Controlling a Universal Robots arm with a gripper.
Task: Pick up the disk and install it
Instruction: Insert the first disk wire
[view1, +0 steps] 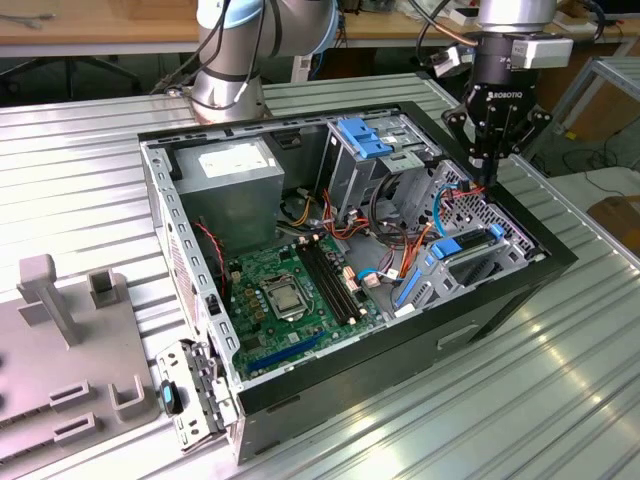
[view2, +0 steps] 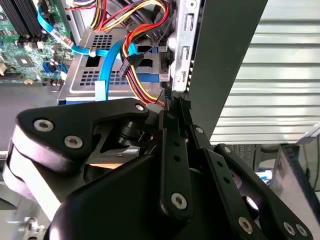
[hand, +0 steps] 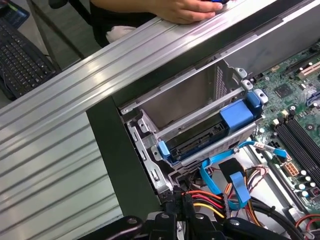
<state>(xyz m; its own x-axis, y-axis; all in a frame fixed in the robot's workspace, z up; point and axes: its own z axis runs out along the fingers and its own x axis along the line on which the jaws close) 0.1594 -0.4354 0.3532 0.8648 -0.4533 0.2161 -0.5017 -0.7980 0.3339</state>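
Observation:
The disk (hand: 197, 139) lies in the metal bay (hand: 190, 95) at the corner of the open computer case (view1: 400, 375). Its dark edge shows between the ends of its blue bracket (hand: 237, 115). In the exterior view the disk (view1: 470, 262) is a dark slot with blue plastic beside it, at the case's right end. My gripper (view1: 487, 178) hangs just above that corner, fingers closed on something thin. In both wrist views the gripper (hand: 179, 196) (view2: 174, 104) has its tips by a bundle of red and yellow wires (hand: 205, 200), a short way from the disk.
A blue data cable (hand: 215, 172) loops beside the bay. The green motherboard (view1: 290, 290) and a grey power-supply box (view1: 235, 175) fill the case. A grey fixture block (view1: 60, 330) stands at the exterior view's left. A person's hand (hand: 182, 9) rests at the table's edge.

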